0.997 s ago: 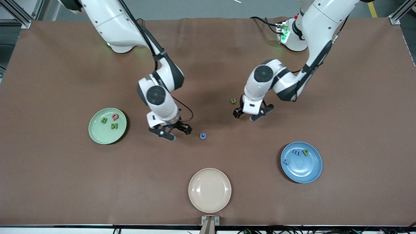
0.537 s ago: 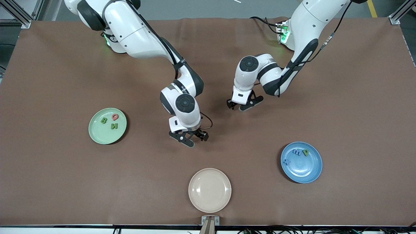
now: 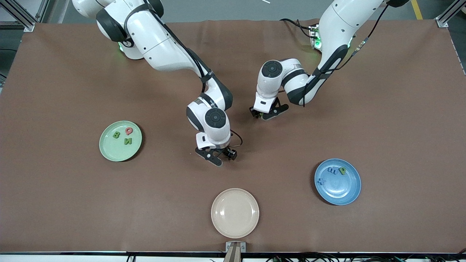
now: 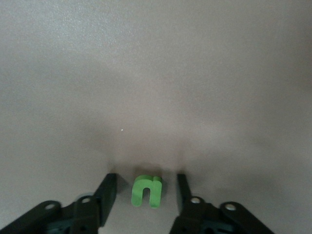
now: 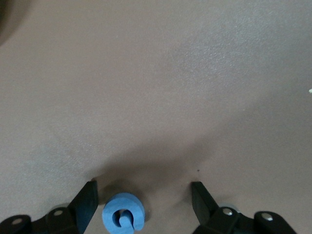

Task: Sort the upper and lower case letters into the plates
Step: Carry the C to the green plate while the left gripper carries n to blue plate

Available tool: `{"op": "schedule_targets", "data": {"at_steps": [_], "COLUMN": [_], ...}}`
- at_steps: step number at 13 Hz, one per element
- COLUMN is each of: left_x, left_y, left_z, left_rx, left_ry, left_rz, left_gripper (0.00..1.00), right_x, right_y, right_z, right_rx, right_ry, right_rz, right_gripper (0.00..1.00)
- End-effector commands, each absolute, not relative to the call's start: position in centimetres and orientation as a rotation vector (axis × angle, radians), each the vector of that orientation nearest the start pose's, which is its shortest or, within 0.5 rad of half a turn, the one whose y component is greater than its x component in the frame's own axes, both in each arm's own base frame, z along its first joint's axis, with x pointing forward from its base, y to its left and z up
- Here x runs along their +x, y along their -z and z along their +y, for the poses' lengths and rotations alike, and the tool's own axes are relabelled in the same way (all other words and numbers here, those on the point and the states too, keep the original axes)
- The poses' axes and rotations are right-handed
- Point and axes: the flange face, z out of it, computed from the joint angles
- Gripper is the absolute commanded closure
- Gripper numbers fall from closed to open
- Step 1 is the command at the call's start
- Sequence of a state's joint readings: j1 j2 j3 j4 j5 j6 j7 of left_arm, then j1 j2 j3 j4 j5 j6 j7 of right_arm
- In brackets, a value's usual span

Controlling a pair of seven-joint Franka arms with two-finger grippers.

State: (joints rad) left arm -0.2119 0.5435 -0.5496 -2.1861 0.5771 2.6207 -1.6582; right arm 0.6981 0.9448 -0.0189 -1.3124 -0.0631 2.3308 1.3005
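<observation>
Brown mat: table cover (image 3: 382,109), carries everything; no loose letter shows on it from the front now, both are hidden under the wrists.
Left gripper (image 4: 146,195): has dropped from beside the green letter to straddle it, near the middle of the mat. I see the green letter (image 4: 146,191), u or n shaped, lying flat between spread fingers, a gap on each side, not yet pinched.
Right gripper (image 5: 144,200): has swung over from near the pale green plate's side to the blue letter. Blue letter (image 5: 124,214), a round curl, perhaps e or G, lies flat between fingers that stand wide, clear of it.
Pale green plate (image 3: 109,151): toward the right arm's end of the mat, holds B, Q, N.
Blue plate (image 3: 340,191): toward the left arm's end, holds three small letters.
Cream-beige plate (image 3: 235,213): at the mat's front edge, bare.
My read: both arms lined up on the last two loose letters; closing and lifting come next, then one plate each.
</observation>
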Motion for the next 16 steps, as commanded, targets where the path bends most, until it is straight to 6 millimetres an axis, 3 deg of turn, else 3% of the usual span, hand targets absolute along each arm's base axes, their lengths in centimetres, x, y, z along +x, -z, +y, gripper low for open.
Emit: {"op": "schedule_targets", "data": {"at_steps": [1,3,4,6,8,10,11,12,13,16], "left_x": [38.2,38.4,38.6,40.4,43.6,48.4,50.5,52.6,54.7,60.5], "left_y": [-16.8,-16.8,-16.9,-18.1,-19.8,-22.3,-23.2,-24.0,-24.8,-26.0], "left_z": [-39.6,-39.7,-39.8,-39.3,-38.6,-37.0,-35.6,-34.0,-32.1,-25.9], "left_rx": [-3.085,-3.086,-3.09,-3.095,-3.092,-3.067,-3.056,-3.06,-3.071,-3.103], "left_ry": [0.045,0.044,0.048,0.086,0.144,0.209,0.228,0.251,0.274,0.328], "left_rz": [-0.722,-0.727,-0.728,-0.757,-0.819,-0.821,-0.803,-0.778,-0.748,-0.615], "left_gripper": [0.59,0.88,0.99,1.0,1.0,1.0,1.0,1.0,1.0,1.0], "right_x": [57.4,57.3,57.2,57.3,57.5,58.5,59.3,60.7,61.9,63.4], "right_y": [-16.5,-16.6,-16.7,-16.7,-16.8,-18.2,-18.9,-19.7,-21.9,-27.0], "right_z": [48.7,48.8,48.9,48.8,48.6,47.5,46.0,43.2,40.7,29.9], "right_rx": [-2.974,-2.973,-2.97,-2.965,-2.967,-2.978,-3.022,-3.078,-3.129,-3.214], "right_ry": [0.162,0.158,0.154,0.15,0.152,0.163,0.132,0.079,0.022,-0.103], "right_rz": [0.896,0.899,0.898,0.915,0.917,0.89,0.856,0.819,0.756,0.543], "right_gripper": [0.18,0.33,0.47,0.95,1.0,1.0,1.0,1.0,1.0,1.0]}}
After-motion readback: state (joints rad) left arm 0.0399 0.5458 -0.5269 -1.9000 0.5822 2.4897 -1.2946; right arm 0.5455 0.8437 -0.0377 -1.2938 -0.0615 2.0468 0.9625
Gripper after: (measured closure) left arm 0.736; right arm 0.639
